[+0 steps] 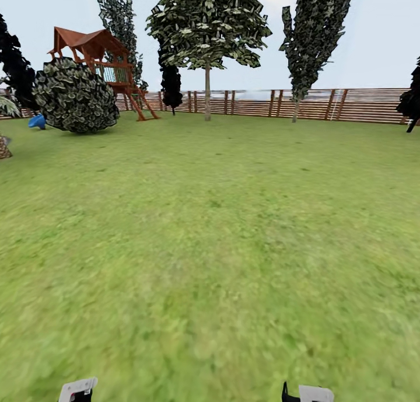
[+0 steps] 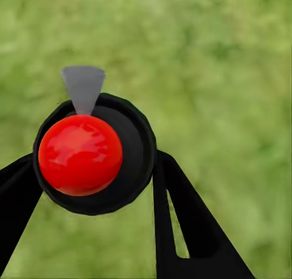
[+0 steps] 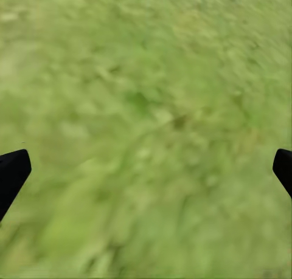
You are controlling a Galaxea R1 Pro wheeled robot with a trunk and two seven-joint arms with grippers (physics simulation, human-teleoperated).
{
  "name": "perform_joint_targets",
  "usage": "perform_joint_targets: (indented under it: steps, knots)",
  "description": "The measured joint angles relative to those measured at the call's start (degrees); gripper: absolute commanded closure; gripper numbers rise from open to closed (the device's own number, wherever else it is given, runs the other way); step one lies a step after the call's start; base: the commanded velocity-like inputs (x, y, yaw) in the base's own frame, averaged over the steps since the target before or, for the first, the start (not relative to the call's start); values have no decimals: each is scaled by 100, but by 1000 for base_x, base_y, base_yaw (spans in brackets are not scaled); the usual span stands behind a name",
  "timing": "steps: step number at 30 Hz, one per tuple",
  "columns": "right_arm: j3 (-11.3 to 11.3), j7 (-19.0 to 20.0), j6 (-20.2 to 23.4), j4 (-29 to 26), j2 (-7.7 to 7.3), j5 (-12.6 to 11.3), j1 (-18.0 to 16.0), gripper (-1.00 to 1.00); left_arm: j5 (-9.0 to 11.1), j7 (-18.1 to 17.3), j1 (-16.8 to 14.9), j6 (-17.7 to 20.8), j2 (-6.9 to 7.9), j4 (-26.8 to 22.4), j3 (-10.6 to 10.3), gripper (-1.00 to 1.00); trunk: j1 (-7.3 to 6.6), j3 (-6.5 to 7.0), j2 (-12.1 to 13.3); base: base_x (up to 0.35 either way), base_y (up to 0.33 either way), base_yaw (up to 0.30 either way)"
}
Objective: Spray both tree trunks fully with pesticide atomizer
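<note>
Two end effectors show at the low edge of the head view, the left end effector (image 1: 77,390) and the right end effector (image 1: 308,394), both above the lawn (image 1: 210,244).

From the left wrist view, the left end effector (image 2: 91,188) pinches the atomizer (image 2: 94,154): its black fingers (image 2: 188,224) press on both sides of the dark round body. The red top (image 2: 80,154) faces the camera, and a small grey nozzle (image 2: 83,87) points out from it, away from the fingers. Under the bottle is only blurred grass.

From the right wrist view, the right end effector (image 3: 146,169) is spread wide. Its two black fingertips (image 3: 12,172) stand at opposite edges of the picture, with nothing between them, and green grass lies beyond them.

Far ahead of both end effectors, a tree (image 1: 207,28) with a pale straight trunk (image 1: 207,93) stands before the brown slat fence (image 1: 303,104). A second tree (image 1: 315,28) stands further to the right, also near the fence. To the left, well apart from the end effectors, are a round bush (image 1: 74,95), a wooden play tower (image 1: 102,60) with a red-brown roof, and a small blue object (image 1: 37,121) beside the bush. A narrow dark tree (image 1: 171,81) stands between the tower and the first tree.
</note>
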Motion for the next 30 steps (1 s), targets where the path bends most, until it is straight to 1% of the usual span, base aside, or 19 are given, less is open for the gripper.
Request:
perform_joint_targets:
  steps: [30]
  knots:
    - [0, 2, 0, 0, 0, 0, 4, -100, 0, 0, 0, 0, -8, 1, 0, 100, 0, 0, 0, 338, 0, 0]
